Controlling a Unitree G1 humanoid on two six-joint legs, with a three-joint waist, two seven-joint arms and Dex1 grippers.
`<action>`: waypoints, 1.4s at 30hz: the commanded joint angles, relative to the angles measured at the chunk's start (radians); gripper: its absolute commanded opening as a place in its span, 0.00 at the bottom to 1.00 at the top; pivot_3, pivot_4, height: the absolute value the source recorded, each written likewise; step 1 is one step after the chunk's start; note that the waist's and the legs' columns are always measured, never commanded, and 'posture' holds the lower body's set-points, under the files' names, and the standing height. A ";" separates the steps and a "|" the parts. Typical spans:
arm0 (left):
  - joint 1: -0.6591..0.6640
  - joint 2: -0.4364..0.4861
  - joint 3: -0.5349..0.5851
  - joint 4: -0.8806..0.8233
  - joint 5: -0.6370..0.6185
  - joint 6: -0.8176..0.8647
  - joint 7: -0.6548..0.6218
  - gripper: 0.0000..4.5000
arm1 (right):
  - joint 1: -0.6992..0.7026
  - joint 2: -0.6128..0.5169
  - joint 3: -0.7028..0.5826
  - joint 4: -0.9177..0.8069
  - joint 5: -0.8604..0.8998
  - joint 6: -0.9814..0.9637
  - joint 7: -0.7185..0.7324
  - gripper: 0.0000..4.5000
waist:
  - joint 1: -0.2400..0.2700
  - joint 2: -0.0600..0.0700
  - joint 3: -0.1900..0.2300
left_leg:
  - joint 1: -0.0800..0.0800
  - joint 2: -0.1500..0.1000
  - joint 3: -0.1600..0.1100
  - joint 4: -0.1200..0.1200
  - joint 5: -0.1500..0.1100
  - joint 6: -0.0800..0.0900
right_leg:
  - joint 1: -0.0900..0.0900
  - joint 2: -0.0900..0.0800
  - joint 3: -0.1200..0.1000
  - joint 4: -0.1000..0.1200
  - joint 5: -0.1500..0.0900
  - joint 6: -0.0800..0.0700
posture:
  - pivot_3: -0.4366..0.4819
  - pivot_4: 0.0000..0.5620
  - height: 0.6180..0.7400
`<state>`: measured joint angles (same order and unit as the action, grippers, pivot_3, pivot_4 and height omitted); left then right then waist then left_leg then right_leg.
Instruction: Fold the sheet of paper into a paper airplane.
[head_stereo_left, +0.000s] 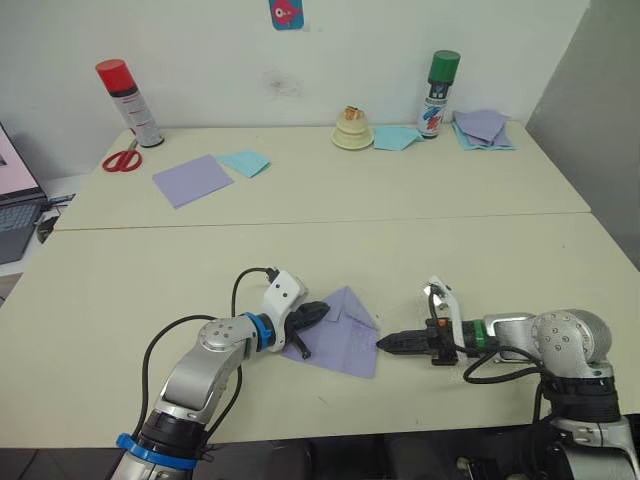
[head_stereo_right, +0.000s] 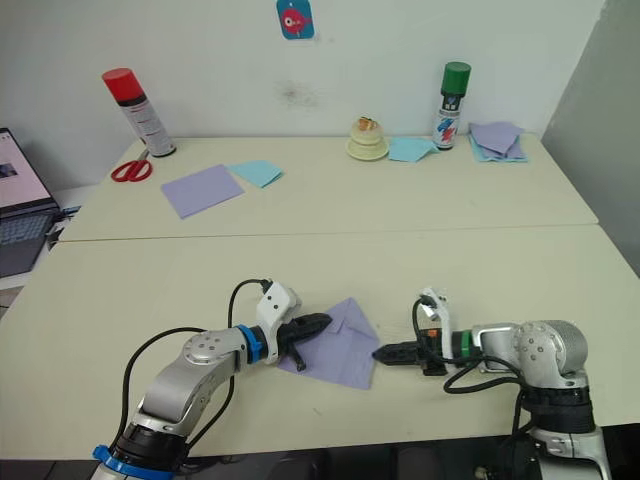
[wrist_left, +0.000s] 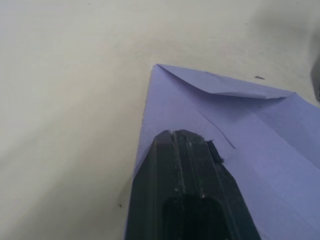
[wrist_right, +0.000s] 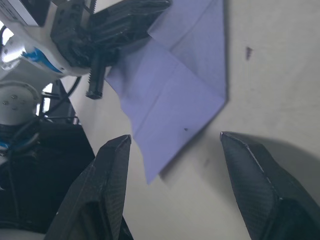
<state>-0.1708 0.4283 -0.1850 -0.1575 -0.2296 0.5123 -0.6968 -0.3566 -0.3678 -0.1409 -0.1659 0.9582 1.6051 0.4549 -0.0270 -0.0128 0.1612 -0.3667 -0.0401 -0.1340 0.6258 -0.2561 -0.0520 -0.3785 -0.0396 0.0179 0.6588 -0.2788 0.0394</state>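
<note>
Clearly your left gripper (head_stereo_left: 312, 314) pressed closed on the sheet of paper (head_stereo_left: 345, 335); your right gripper (wrist_right: 172, 150) gaped beside it and could have shoved it, skewing the crease.

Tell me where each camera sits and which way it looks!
Left eye view: on the head, looking down at the cream table; both arms show.
Right eye view: beside it, same scene.
Left wrist view: on the left wrist, along the shut left gripper pressing the creased lavender sheet of paper.
Right wrist view: on the right wrist, between the open right gripper fingers toward the sheet.
Shared: all four show that sheet.
</note>
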 joint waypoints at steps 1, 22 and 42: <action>0.022 0.006 -0.015 0.014 0.013 0.022 0.006 0.00 | -0.019 0.066 -0.016 0.059 0.123 0.009 -0.161 0.66 | -0.001 0.000 0.000 | 0.000 0.000 0.000 0.000 0.000 0.000 | 0.000 0.000 0.000 0.000 0.000 0.000 | 0.48 0.27 1.00; 0.022 0.007 -0.001 0.021 0.021 0.014 0.023 0.00 | -0.206 0.002 0.001 0.185 0.103 -0.100 -0.213 0.66 | -0.005 0.002 0.001 | 0.000 0.001 0.003 -0.001 0.000 0.000 | -0.001 0.002 -0.001 0.000 0.000 0.000 | 0.48 0.27 1.00; 0.046 0.014 0.010 -0.006 0.020 0.027 0.045 0.00 | -0.187 0.163 0.072 0.148 -0.035 -0.157 -0.154 0.30 | -0.005 0.003 0.002 | -0.003 0.000 0.000 -0.001 0.000 0.000 | -0.004 0.001 0.000 0.000 0.000 0.000 | 0.48 0.27 1.00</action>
<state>-0.1493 0.4287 -0.1685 -0.1850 -0.2295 0.5127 -0.6646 -0.5563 -0.2004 -0.0848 0.0114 0.9390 1.4657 0.2847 -0.0317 -0.0099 0.1630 -0.3697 -0.0398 -0.1337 0.6246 -0.2561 -0.0518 -0.3831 -0.0381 0.0182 0.6591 -0.2788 0.0394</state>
